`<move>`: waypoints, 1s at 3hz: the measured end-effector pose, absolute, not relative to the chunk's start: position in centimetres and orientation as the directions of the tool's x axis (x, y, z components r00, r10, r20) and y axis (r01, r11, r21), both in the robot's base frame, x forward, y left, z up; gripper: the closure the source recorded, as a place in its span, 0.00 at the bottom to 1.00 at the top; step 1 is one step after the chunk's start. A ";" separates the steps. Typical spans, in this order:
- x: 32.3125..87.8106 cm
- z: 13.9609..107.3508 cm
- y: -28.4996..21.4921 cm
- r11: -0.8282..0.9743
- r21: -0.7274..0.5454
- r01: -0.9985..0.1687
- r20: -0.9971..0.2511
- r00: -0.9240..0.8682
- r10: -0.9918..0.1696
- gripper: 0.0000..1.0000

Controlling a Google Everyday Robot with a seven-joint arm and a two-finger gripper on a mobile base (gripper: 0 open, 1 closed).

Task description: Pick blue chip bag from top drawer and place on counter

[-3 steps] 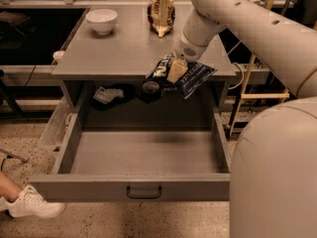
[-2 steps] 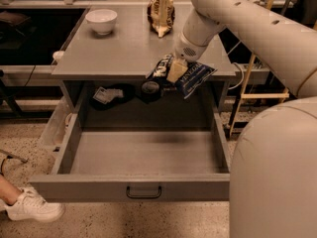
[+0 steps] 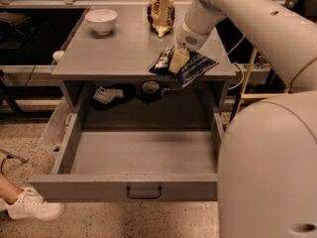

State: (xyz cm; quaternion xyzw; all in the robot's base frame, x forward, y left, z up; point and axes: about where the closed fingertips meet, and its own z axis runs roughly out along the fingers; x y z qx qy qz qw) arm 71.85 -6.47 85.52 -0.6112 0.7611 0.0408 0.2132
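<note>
The blue chip bag [image 3: 194,67] is crinkled navy foil with white lettering. My gripper [image 3: 176,61] is shut on it and holds it over the front right edge of the counter [image 3: 119,48]. Part of the bag overhangs that edge. I cannot tell whether the bag touches the countertop. The top drawer [image 3: 143,155] is pulled fully open below, with its dark bar handle [image 3: 143,192] at the front centre. Its visible floor is bare but for dark objects at the back. My arm reaches in from the upper right.
A white bowl [image 3: 101,20] stands at the counter's back left. A brown-and-cream upright bag [image 3: 161,14] stands at the back centre. Dark objects [image 3: 110,95] lie in the drawer under the counter. A person's white shoe [image 3: 30,205] is on the floor at the lower left.
My gripper has lifted the blue chip bag a little up and back, from in front of the counter's edge to over the countertop's front edge.
</note>
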 end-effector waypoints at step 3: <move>74.9 89.0 -11.1 0.428 -0.104 -0.898 -0.308 -0.380 -0.872 1.00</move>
